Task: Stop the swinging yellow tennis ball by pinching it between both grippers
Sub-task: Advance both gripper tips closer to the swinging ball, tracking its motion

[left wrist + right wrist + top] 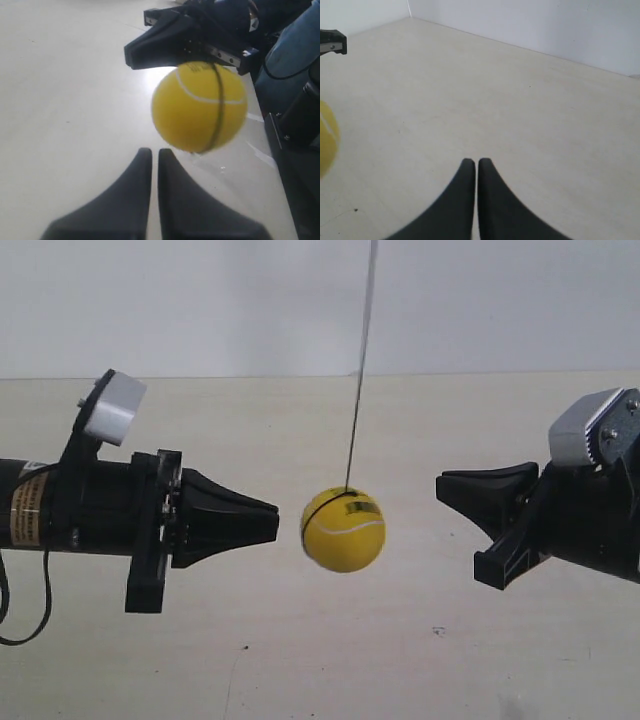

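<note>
The ball [344, 530] is bright yellow with a white curved seam [360, 527] and a thin black band [218, 107] running round it. A small label [362, 508] with dark bars sits near its top, but nothing on it can be read. The ball's edges are slightly blurred. It hangs on a thin dark string [357, 390] above the pale table [300, 660], between the two arms and touching neither.

It is nearer to the gripper of the arm at the exterior view's left [272, 523] than to the gripper of the arm at the exterior view's right [442, 485]. That first arm carries a yellowish sticker [25, 508] whose writing is too small to read.

The left gripper [151, 152] is clenched on nothing, with only a thin slit between its fingers, and the ball hangs just ahead of it. The right gripper [472, 162] is clenched empty too, and the ball shows only at the edge of its view.
</note>
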`<state>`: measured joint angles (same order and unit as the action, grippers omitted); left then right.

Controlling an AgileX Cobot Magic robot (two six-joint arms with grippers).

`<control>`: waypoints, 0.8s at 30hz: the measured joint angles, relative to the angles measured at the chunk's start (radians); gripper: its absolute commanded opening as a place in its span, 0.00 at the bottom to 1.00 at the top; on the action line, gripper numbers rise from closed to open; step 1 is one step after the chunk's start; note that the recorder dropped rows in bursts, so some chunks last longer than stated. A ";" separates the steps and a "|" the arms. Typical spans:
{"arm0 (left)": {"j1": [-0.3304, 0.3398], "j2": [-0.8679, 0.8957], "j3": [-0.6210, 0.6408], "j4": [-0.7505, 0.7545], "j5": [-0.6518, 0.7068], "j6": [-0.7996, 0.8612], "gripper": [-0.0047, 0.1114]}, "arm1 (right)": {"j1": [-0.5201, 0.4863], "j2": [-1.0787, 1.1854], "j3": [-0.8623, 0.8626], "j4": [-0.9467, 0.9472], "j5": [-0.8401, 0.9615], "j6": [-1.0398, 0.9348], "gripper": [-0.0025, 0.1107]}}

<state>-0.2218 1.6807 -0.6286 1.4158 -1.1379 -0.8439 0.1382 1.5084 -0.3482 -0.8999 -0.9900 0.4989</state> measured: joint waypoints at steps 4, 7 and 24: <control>-0.023 0.000 0.000 0.000 0.036 0.012 0.08 | 0.000 0.000 0.000 -0.002 -0.002 0.000 0.02; -0.023 0.000 0.000 0.000 0.038 0.015 0.08 | 0.000 0.000 0.000 -0.009 -0.009 0.000 0.02; -0.051 0.002 -0.029 -0.032 0.039 0.017 0.08 | 0.002 0.000 0.000 -0.074 -0.034 0.002 0.02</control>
<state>-0.2728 1.6824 -0.6578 1.3836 -1.0984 -0.8274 0.1398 1.5084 -0.3482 -0.9740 -1.0236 0.5007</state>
